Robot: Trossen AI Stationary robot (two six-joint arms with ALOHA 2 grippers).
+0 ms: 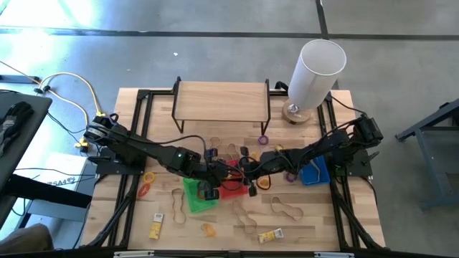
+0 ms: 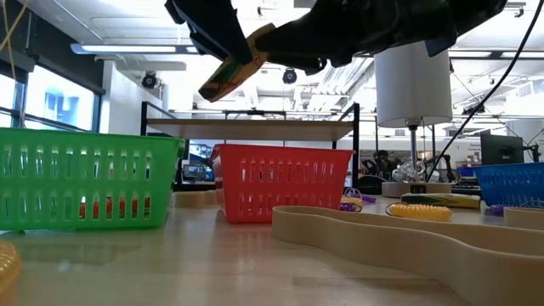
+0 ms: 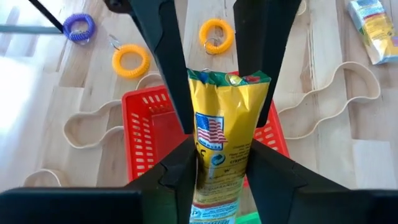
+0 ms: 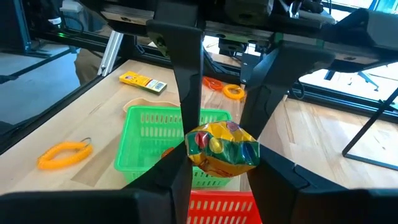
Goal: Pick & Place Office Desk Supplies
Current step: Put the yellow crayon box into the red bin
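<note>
Nearest the low camera, a thin tan rubber-band loop (image 2: 382,234) is lying flat on the pale wooden desk (image 2: 212,263). Behind it a green slotted plastic basket (image 2: 85,178) and a red slotted plastic basket (image 2: 280,183) are standing side by side, and a blue slotted basket (image 2: 510,183) is sitting farther right, near the base of a tall white cylinder (image 2: 414,81). Above the red basket, a shiny yellow snack-style packet (image 3: 227,143) is hanging in the air between both arms. The left gripper (image 3: 221,149) is pinching one end of it with its jaws, while the right gripper (image 4: 221,152) is closing its jaws against the other, crumpled end. Two orange coiled rings (image 3: 131,60) and a purple coiled ring (image 3: 79,27) are resting on the desk beyond the red basket, and another small yellow packet (image 1: 156,226) is lying near the desk's front edge
</note>
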